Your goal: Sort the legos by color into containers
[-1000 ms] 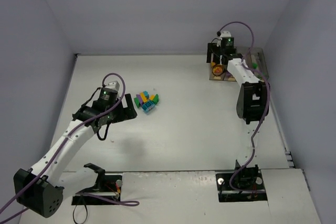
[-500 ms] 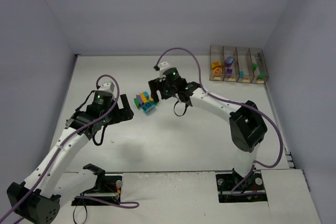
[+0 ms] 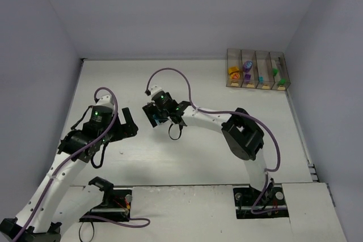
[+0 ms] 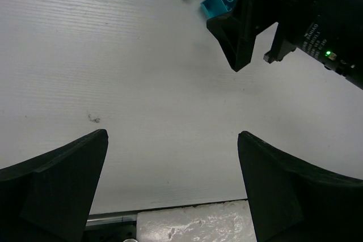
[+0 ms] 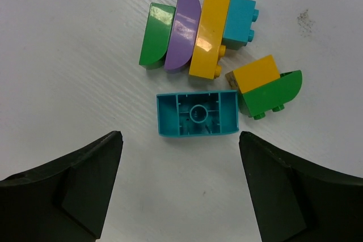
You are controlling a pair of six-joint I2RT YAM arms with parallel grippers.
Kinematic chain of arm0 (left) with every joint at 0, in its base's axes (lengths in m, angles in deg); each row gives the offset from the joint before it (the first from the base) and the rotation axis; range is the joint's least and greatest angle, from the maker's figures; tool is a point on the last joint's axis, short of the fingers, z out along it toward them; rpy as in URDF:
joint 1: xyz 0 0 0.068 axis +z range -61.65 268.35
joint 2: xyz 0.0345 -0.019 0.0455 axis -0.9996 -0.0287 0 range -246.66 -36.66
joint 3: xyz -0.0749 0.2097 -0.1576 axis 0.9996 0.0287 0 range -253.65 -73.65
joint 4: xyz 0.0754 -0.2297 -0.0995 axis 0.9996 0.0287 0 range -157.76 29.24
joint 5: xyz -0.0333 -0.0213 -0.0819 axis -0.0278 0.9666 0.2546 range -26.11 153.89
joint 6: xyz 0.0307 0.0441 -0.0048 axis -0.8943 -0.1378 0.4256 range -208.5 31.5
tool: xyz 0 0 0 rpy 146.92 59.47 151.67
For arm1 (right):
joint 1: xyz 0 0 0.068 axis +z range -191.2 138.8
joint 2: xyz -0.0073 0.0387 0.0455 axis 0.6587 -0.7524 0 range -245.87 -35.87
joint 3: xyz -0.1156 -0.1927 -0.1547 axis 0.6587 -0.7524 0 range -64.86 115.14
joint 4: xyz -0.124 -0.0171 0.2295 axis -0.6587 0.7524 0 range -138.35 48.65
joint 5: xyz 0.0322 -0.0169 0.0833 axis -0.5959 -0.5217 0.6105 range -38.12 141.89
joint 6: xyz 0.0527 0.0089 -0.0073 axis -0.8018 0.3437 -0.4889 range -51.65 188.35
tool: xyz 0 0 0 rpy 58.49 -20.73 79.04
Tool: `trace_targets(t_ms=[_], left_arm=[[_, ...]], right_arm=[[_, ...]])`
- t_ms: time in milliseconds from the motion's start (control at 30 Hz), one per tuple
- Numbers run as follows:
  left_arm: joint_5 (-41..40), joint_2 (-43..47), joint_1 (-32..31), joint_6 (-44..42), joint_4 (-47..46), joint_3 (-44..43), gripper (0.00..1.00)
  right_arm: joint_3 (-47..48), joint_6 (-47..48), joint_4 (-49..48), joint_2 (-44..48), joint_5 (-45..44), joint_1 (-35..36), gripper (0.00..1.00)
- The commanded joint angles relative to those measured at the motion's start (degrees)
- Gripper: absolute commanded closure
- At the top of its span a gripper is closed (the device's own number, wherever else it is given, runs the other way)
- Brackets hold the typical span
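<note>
- The right gripper (image 5: 180, 140) is wide open and holds nothing. The upside-down teal brick (image 5: 197, 114) lies just above the gap between its fingers.
- The other legos (image 5: 195, 32) lie in the upper middle.
- The left gripper (image 4: 173, 140) is wide open too, over bare table (image 4: 113, 55).
- The containers (image 3: 258, 69) sit far away, in the upper right of the top view.

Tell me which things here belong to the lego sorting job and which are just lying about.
Job: loose legos; containers, holding sorted bricks; right gripper, open above the pile.
Lying about: nothing loose, only a dirt speck on the table.
</note>
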Motion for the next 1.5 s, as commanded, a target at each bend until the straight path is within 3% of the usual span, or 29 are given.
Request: trace_targets(t_ms=[0,400,700,867,900,1000,1067,1167,1267,1467], left_arm=[[-1.3,0.6,0.2,0.6,1.6,-2.4,0.1],[-1.7,1.9,0.3,0.3,4.0,-2.8,0.1],[-1.6,2.9,0.2,0.9,4.3,-2.1,0.1],[-1.6,3.0,0.2,1.0,4.3,-2.0,0.1],[-1.6,3.0,0.2,1.1,4.2,-2.0,0.1],[-1.6,3.0,0.2,1.2,4.1,-1.9,0.1],[-1.6,3.0,0.2,1.3,3.7,-1.6,0.1],[-1.2,2.3,0.2,1.5,2.6,-1.2,0.1],[-0.3,1.8,0.2,1.8,1.5,-0.8,0.1],[0.6,0.3,0.2,1.9,-2.0,0.5,0.1]], right_arm=[[4.5,1.9,-2.2,-1.7,-4.3,1.1,0.2],[8.0,4.8,-1.9,-7.7,-10.6,2.5,0.25],[9.3,6.2,-2.4,-9.1,-8.5,2.5,0.33],[9.1,6.2,-2.5,-9.1,-6.8,2.5,0.49],[8.8,6.0,-2.6,-8.8,-7.1,2.5,0.6],[6.5,5.9,-3.7,-5.7,-8.3,2.5,0.77],[4.3,6.0,-4.0,-2.0,-8.2,2.1,0.85],[0.8,5.7,-4.0,4.3,-9.0,1.2,0.87],[-3.2,4.8,-3.9,11.1,-9.0,-3.9,0.88],[-5.0,4.5,0.4,16.9,-10.2,-23.9,0.88]])
